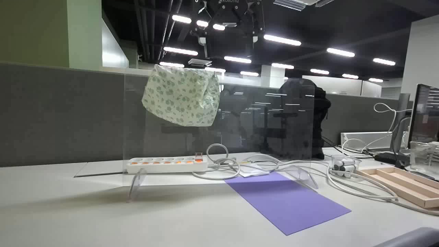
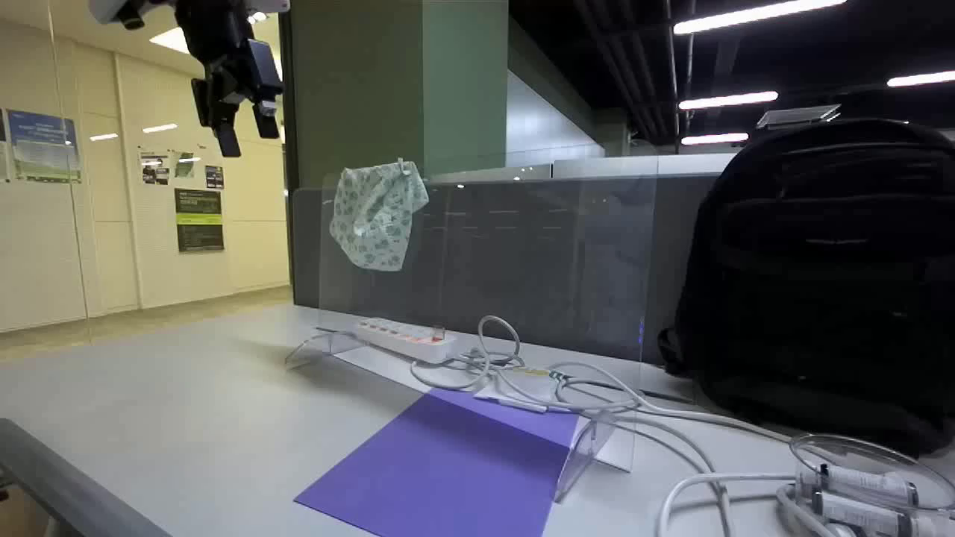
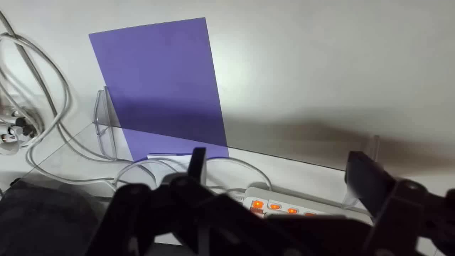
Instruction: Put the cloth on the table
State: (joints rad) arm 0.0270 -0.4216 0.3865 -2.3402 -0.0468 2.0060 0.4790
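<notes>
The cloth, pale cream-green with a leafy print, hangs at the top left of a clear panel in both exterior views. It hangs well above the table, which also shows in the other views. How the cloth is held at its top edge is hard to tell. My gripper is above the cloth and apart from it, also in an exterior view. Its fingers are spread with nothing between them in the wrist view. The cloth does not show in the wrist view.
The clear panel stands on clear feet. A white power strip, loose cables and a purple sheet lie around it. A cup of small bottles, a wooden tray, a monitor and a backpack stand nearby.
</notes>
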